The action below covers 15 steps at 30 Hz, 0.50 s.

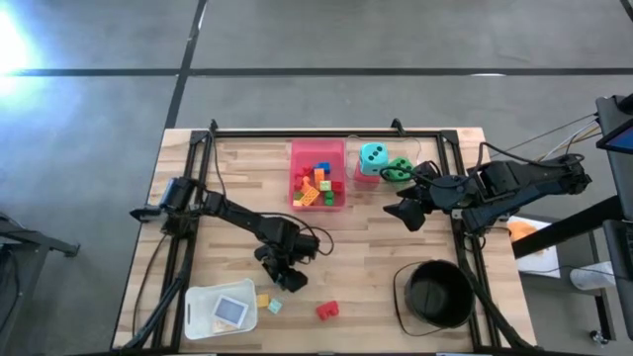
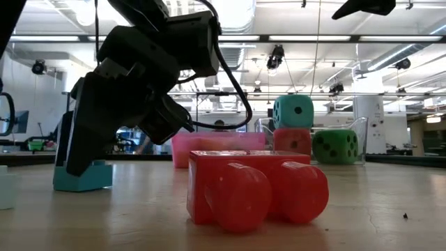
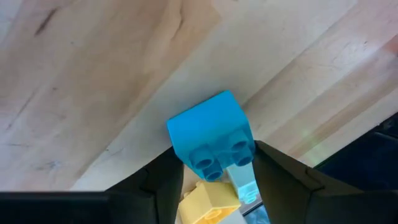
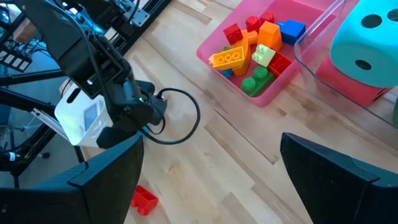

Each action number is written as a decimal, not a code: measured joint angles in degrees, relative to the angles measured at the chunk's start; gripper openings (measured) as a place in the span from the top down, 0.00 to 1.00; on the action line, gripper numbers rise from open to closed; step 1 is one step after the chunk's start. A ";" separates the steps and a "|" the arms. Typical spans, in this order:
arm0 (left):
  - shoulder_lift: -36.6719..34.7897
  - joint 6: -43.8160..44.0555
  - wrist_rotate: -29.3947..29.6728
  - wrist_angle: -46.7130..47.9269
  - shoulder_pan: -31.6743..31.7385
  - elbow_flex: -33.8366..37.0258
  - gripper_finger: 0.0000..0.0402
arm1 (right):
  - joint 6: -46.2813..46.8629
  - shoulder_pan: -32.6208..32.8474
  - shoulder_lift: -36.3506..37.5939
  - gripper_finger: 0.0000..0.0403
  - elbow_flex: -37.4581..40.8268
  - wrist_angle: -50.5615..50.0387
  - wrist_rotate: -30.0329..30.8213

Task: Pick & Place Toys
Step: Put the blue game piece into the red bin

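Several toys already fill the pink tray (image 1: 318, 150) at the high view's upper middle; a red brick (image 1: 327, 311) and two small bricks (image 1: 268, 303) lie loose lower down, so I judge the job part done. The left gripper (image 1: 287, 273) hangs above them at lower centre; the right gripper (image 1: 406, 212), fingers spread and empty, waits at right.

Low view: the glossy red brick (image 2: 254, 185) fills the centre of the wooden worktop (image 2: 390, 209).

Left wrist view: the fingers (image 3: 283, 177) pinch a smooth blue studded brick (image 3: 212, 136).
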State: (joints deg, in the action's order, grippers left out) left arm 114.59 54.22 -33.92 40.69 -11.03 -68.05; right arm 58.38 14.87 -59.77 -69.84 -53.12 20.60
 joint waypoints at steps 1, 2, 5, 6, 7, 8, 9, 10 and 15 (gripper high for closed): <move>0.00 -0.06 0.01 0.00 0.03 0.00 0.51 | -0.05 -0.02 0.00 0.08 0.00 0.02 0.02; 0.00 -0.17 -0.01 -0.06 0.07 0.00 0.49 | 0.05 0.00 0.00 0.08 0.00 0.00 0.00; -0.08 -0.15 -0.13 -0.81 0.09 0.00 0.40 | -0.01 0.00 0.00 0.08 0.00 0.00 0.00; -0.11 -0.01 -0.25 -1.08 0.09 0.00 0.38 | -0.07 -0.01 0.00 0.08 0.00 0.01 0.00; -0.11 0.68 -0.29 -1.40 0.11 0.00 0.35 | -0.01 0.00 0.00 0.08 0.00 0.00 0.00; -0.11 1.88 -0.29 -1.66 0.14 0.02 0.32 | 0.08 0.00 0.00 0.08 0.00 0.00 0.00; -0.11 3.05 -0.26 -1.88 0.15 0.00 0.30 | 0.06 0.00 0.00 0.08 0.00 0.00 0.00; -0.11 4.05 -0.11 -2.04 0.15 0.01 0.29 | 0.00 0.00 0.00 0.08 0.00 0.01 0.00; -0.28 8.08 3.56 -2.25 0.20 -0.04 0.27 | 0.04 0.00 0.00 0.08 0.00 0.00 0.00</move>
State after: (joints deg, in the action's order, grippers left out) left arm 114.30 62.30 -30.37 38.44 -10.83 -68.10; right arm 58.42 14.87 -59.77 -69.84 -53.12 20.60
